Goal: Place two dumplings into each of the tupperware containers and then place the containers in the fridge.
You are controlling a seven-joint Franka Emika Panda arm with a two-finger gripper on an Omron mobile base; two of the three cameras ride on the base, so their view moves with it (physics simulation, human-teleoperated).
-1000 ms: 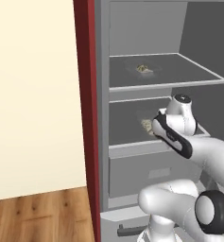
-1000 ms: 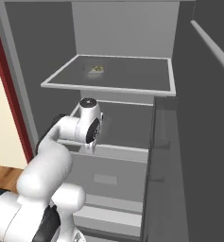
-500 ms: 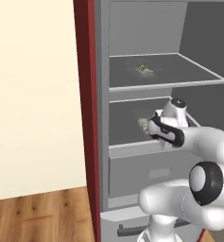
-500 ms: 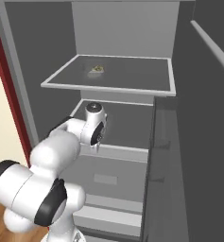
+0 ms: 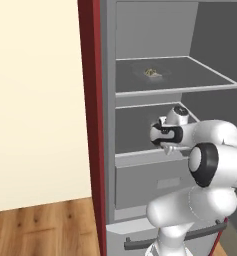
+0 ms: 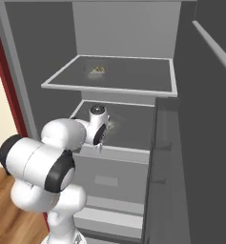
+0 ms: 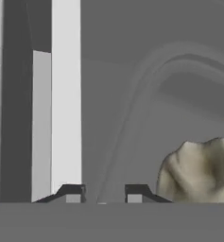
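Note:
The fridge point(image 5: 108, 125) stands open with my arm reaching onto its middle shelf point(image 6: 133, 152). One tupperware container point(image 5: 151, 73) with dumplings in it rests on the upper shelf point(image 6: 97, 71). On the middle shelf, the second tupperware container point(image 7: 179, 56) shows close up in the hand view, its curved rim running down to between my fingertips. A crimped beige dumpling point(image 7: 198, 170) lies inside it at the lower right, with a bit of it showing beside my wrist point(image 6: 112, 125). My gripper point(image 7: 104, 194) is open a little, with the fingertips just apart around the rim.
A dark red cabinet side point(image 5: 92, 115) borders the fridge on the left, beside a cream wall point(image 5: 35, 100). The fridge door point(image 6: 205, 143) stands open at the right. A grey drawer point(image 5: 145, 182) sits under the middle shelf. Wooden floor point(image 5: 40, 225) lies below.
My hand has settled lower on the middle shelf while the elbow swung upward. The fingertips have parted slightly. The container on the upper shelf has not moved.

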